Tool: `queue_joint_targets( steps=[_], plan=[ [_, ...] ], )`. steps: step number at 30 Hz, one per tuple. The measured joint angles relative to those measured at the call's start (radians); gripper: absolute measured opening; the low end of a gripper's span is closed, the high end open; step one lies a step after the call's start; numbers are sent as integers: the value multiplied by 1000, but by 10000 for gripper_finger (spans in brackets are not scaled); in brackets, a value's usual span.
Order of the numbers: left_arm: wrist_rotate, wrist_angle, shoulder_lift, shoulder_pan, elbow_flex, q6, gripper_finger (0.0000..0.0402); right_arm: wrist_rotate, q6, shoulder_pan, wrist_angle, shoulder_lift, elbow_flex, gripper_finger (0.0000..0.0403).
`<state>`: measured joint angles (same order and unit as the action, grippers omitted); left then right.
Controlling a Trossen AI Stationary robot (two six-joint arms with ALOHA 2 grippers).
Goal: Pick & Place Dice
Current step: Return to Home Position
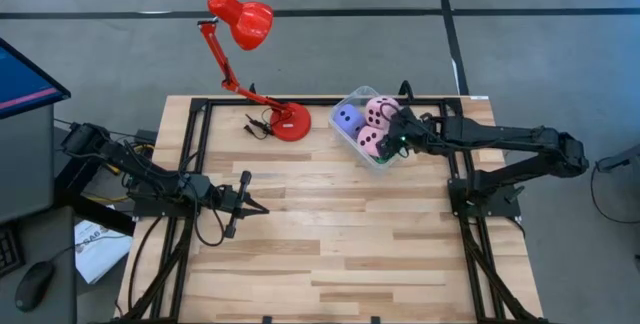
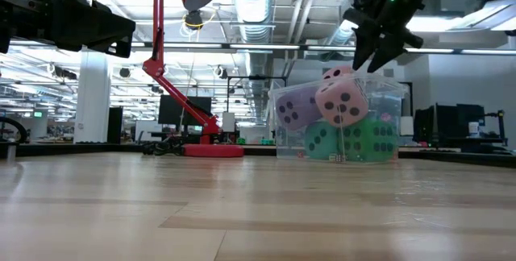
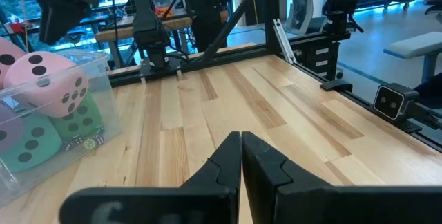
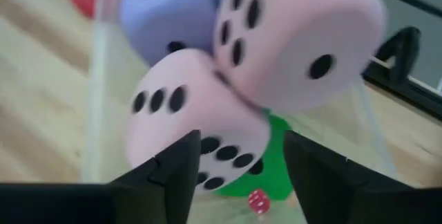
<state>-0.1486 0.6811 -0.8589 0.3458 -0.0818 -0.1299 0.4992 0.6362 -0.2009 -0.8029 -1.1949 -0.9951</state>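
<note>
Wooden bench [image 1: 330, 254] seen from above, with a dark robot arm reaching in from each side. A clear plastic tub [image 2: 379, 88] sits near the back right corner of the bench, and a red desk lamp [image 1: 292, 122] has its base at the back edge, just left of the tub.

The tub holds the big soft dice. On top are a purple-blue cube [image 1: 347, 118] and two pink ones, the first pink cube [image 1: 380, 112] nearer the back edge and the second pink cube [image 1: 370, 141] in front of it, touching. Beneath them, seen through the tub wall from table height, lie a green cube [image 2: 372, 138] and a second greenish cube [image 2: 321, 140]. A tiny red die [image 4: 258, 200] lies on top of the green cube, and a few other tiny dice sit low against the wall.

The right gripper [image 1: 393, 136] hangs above the right side of the tub, over the pink cubes and clear of them. Its fingers are spread apart and hold nothing.

The left gripper [image 1: 258, 205] hovers over the left half of the bench, midway between front and back edges, pointing toward the centre. Its fingers are pressed together and empty.
</note>
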Motion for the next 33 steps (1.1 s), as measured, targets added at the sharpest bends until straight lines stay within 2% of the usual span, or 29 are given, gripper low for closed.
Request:
queue_joint_targets(
  steps=[4, 11, 14, 20, 33],
  plan=[
    [0, 0, 0, 0, 0, 0, 1, 18, -34, 57, 0, 0, 0, 159],
    [0, 0, 0, 0, 0, 0, 1, 48, -46, 151, 4, 0, 0, 40],
    [0, 0, 0, 0, 0, 0, 1, 47, -46, 196, 4, 0, 0, 9],
    [0, 18, 0, 0, 0, 0, 1, 26, -46, 295, 59, -4, 0, 12],
    [0, 17, 0, 0, 0, 0, 1, 25, -236, 470, 223, -4, 0, 19]
  ],
)
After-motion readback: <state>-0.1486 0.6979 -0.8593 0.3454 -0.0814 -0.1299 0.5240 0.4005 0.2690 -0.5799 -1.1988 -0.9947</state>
